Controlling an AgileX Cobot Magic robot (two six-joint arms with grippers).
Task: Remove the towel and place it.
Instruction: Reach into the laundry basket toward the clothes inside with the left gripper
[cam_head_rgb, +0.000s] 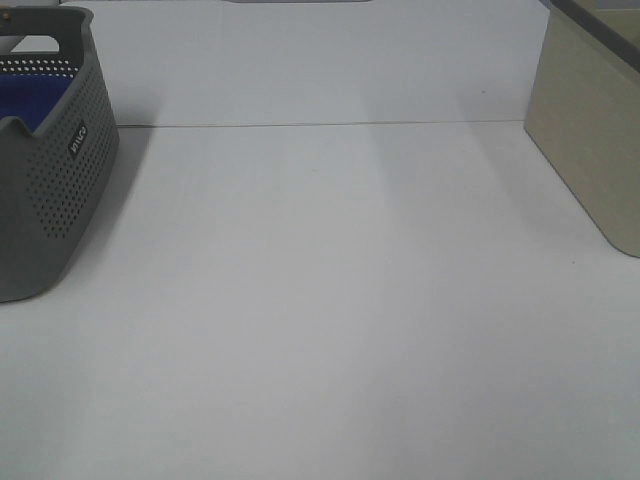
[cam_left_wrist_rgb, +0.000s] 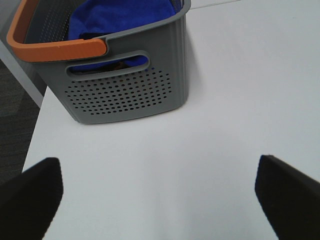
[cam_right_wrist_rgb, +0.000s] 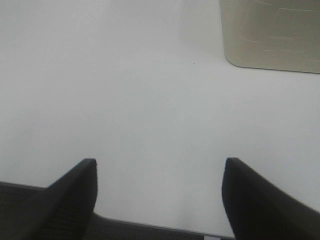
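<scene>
Grey perforated basket (cam_head_rgb: 60, 190) with an orange handle (cam_left_wrist_rgb: 55, 50) stands at 10 o'clock on the white table (cam_head_rgb: 330, 300). The royal-blue towel (cam_left_wrist_rgb: 120, 17) lies bunched inside it. A beige box (cam_head_rgb: 590, 130) sits at 2 o'clock. Left gripper (cam_left_wrist_rgb: 160, 195), fingers spread wide and holding nothing, hovers over bare tabletop near the basket. Right gripper (cam_right_wrist_rgb: 160, 195), likewise spread and empty, hovers by the table's edge.

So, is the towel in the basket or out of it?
In. The towel lies bunched inside the basket; its blue also shows through the handle slot.
</scene>
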